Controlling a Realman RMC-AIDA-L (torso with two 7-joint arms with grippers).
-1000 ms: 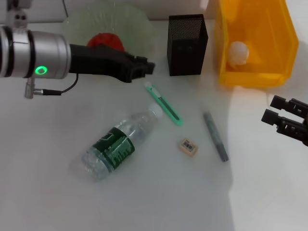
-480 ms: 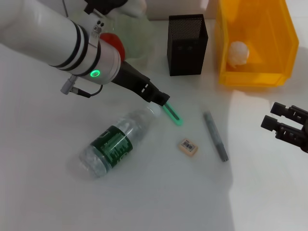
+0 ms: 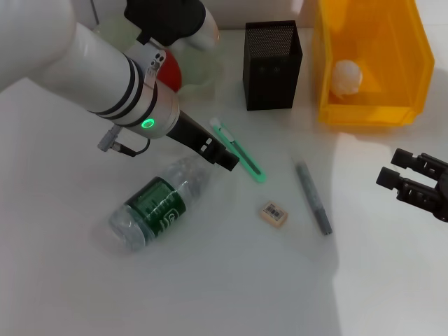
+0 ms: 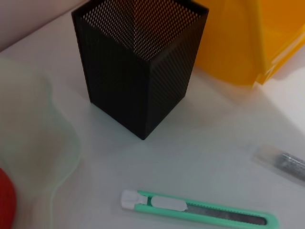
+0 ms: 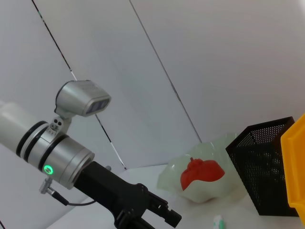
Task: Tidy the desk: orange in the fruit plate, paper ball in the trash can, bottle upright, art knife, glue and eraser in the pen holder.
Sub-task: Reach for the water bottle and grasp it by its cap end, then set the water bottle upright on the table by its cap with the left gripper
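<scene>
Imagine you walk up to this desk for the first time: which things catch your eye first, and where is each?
The big white left arm sweeps in from the far left, its black left pincer low over the neck of the bottle lying on its side. Next comes the bright yellow bin at the far right with a white paper ball inside. The green art knife lies flat in front of the black mesh pen holder.

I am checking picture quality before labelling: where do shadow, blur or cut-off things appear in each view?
Head view: a brighter patch lies on the desk at the right, with dimmer desk beside it, and the clear fruit plate looks faint. Left wrist view: the mesh pen holder is sharp, while the orange is cut off at the edge. Right wrist view: the left arm is close and large.
</scene>
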